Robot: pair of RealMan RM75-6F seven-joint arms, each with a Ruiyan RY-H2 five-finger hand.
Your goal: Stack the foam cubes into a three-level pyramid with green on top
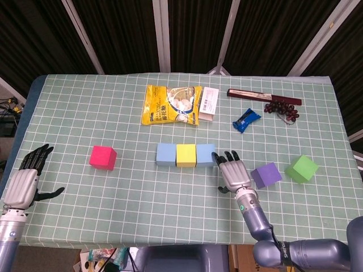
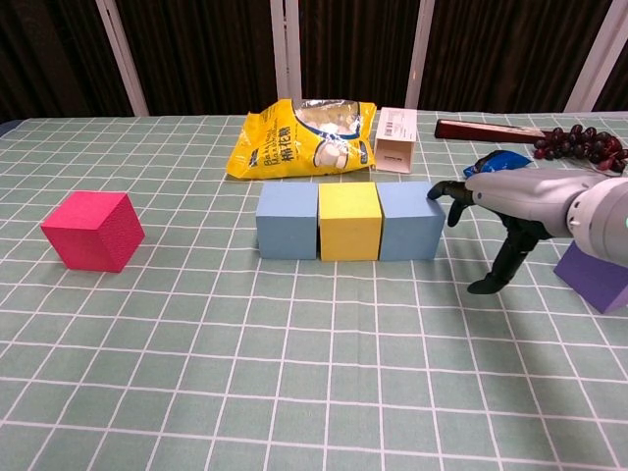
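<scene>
A blue cube (image 1: 165, 154) (image 2: 287, 221), a yellow cube (image 1: 185, 154) (image 2: 348, 221) and a second blue cube (image 1: 205, 154) (image 2: 410, 221) stand touching in a row at mid-table. My right hand (image 1: 233, 172) (image 2: 500, 201) hovers open, fingers spread, just right of that row, its fingertips at the right blue cube's upper corner. A purple cube (image 1: 266, 174) (image 2: 593, 272) lies right of the hand, and a green cube (image 1: 302, 168) further right. A pink cube (image 1: 102, 157) (image 2: 92, 231) sits alone at the left. My left hand (image 1: 25, 181) hangs open at the table's left edge.
A yellow snack bag (image 1: 172, 104) (image 2: 304, 136), a white box (image 1: 208, 103) (image 2: 395, 139), a blue packet (image 1: 246, 119), a dark flat box (image 1: 262, 96) and a bunch of grapes (image 1: 282, 109) (image 2: 580, 145) lie along the far side, behind the row.
</scene>
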